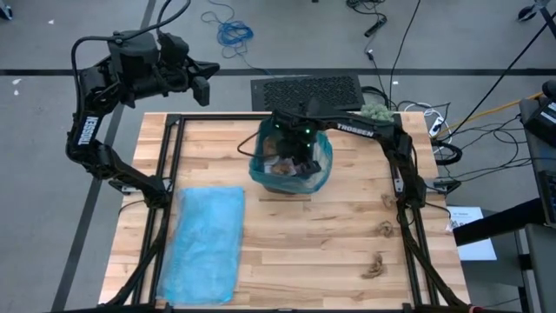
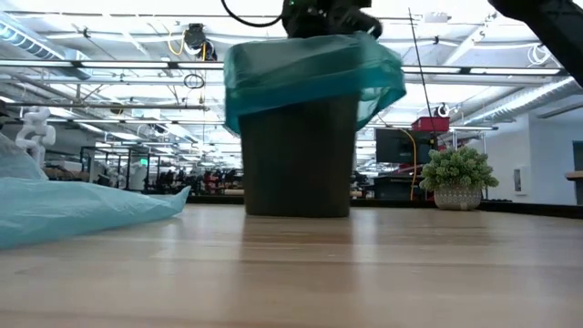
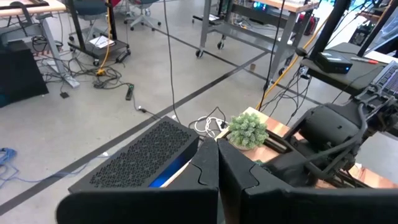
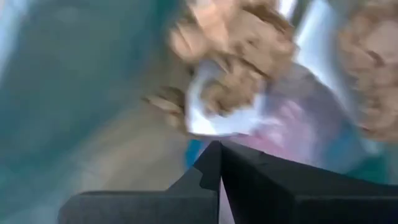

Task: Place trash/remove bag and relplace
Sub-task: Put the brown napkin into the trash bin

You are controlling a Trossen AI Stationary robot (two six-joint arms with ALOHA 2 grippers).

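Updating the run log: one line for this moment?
right gripper: shut, empty, inside bagged bin over trash | left gripper: shut, raised off table | spare bag: flat on table

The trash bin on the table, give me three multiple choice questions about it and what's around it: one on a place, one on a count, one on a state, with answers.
1. Where is the right end effector?
A. Over the bin's mouth
B. Above the flat blue bag
C. Off the table's back edge

2. How many brown paper wads lie on the table near its right edge?
A. One
B. Three
C. Six

3. What state is the left end effector in?
A. Wide open
B. Shut on a wad
C. Shut and empty

Answers: 1 A, the high view shows it in the mouth of the blue-lined bin. 2 B, three wads sit in a line down that side. 3 C, its wrist view shows the fingers pressed together with nothing between them, out beyond the table's back left corner.
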